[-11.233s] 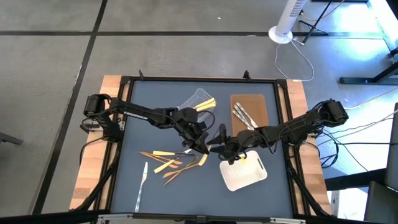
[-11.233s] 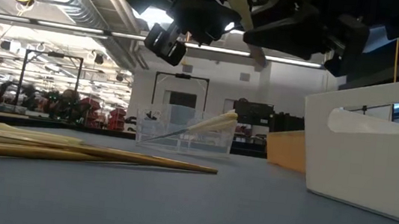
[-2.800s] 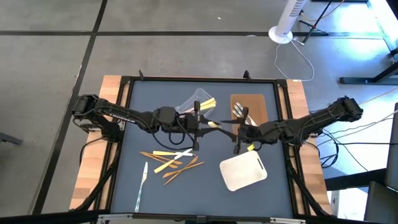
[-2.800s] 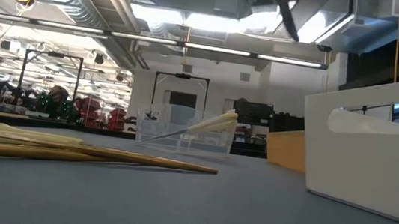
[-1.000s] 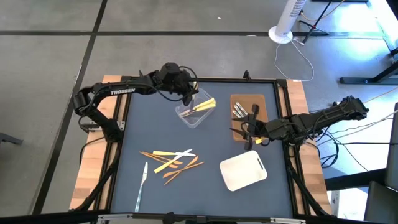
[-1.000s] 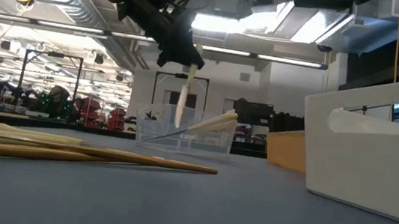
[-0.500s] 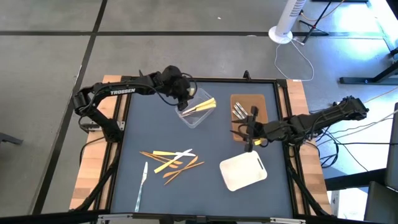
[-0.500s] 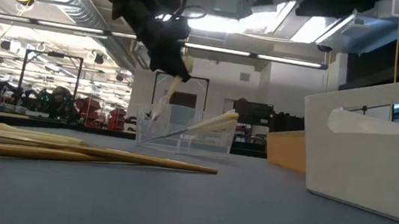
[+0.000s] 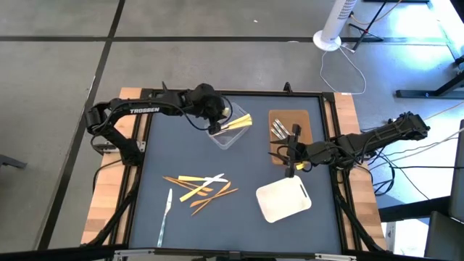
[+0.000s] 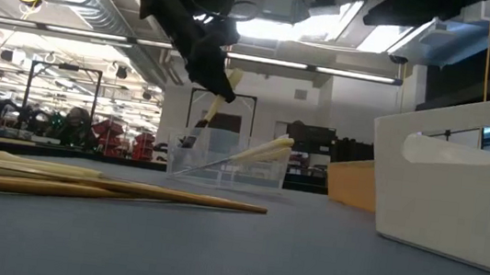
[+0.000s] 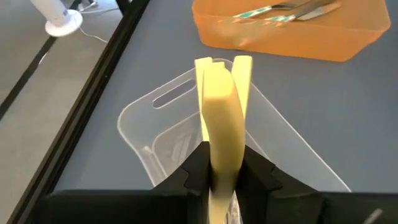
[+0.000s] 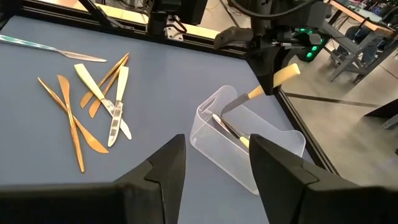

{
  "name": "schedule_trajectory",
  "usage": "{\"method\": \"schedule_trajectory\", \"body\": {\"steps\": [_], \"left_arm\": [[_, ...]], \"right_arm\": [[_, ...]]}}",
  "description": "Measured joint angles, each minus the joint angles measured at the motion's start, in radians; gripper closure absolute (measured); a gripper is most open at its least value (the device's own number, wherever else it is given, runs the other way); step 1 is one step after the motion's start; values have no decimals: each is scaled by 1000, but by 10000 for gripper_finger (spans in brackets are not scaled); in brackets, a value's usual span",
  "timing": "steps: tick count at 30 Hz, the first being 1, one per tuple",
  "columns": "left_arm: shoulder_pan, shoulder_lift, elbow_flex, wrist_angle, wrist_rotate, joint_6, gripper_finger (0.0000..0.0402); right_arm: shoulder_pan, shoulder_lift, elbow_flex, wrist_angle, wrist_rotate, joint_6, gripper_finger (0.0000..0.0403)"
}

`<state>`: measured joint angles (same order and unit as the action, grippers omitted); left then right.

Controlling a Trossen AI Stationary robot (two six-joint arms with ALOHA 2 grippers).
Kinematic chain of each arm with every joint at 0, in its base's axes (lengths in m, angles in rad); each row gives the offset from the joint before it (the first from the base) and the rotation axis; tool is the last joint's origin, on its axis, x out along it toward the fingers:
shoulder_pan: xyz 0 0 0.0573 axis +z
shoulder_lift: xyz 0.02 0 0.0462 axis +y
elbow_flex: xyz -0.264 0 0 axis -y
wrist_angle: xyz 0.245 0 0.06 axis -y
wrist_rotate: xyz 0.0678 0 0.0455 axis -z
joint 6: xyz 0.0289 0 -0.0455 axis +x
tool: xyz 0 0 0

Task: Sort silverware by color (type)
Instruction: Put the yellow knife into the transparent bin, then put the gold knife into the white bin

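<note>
My left gripper [image 9: 214,125] is over the clear tub [image 9: 226,138] at the table's far middle, shut on a pale yellow utensil [image 10: 213,108]. More pale yellow utensils [image 9: 240,122] lean on the tub's rim. Silver utensils [image 9: 280,130] lie in the brown tray [image 9: 299,120]. My right gripper [image 9: 291,155] hovers open above that tray's near edge, with nothing between its fingers [image 12: 166,168]. Loose yellow and orange-brown silverware [image 9: 201,189] lies on the mat near the front, beside one silver knife [image 9: 165,214]. My left gripper pinches the pale yellow utensil between its two fingers, somewhere along its length [image 11: 221,146]. The fingers slant down from the table's left and far side. The utensil slants down below the gripper, its lower end [image 10: 193,139] inside the tub's outline and its upper end [image 12: 287,73] sticking out past the fingers.
A white tray [image 9: 284,201] sits at the front right of the mat. A black frame [image 9: 232,92] runs along the mat's edges. Bare mat lies between the tub and the silverware pile.
My left gripper has rolled its wrist and sunk a little toward the tub. The pale yellow utensil, which hung nearly upright below it, now slants with its lower end toward the tub's left side. It stays held.
</note>
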<state>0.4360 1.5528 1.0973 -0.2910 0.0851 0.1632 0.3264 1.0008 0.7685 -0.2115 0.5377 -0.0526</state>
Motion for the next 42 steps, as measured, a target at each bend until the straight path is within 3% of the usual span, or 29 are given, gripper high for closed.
{"method": "schedule_trajectory", "body": {"steps": [34,42], "left_arm": [[-35,66,1,35,-2,-49,335],[-35,66,1,39,-3,-57,275]], "right_arm": [[0,0,0,1,-1,0,235],[0,0,0,1,0,0,235]]}}
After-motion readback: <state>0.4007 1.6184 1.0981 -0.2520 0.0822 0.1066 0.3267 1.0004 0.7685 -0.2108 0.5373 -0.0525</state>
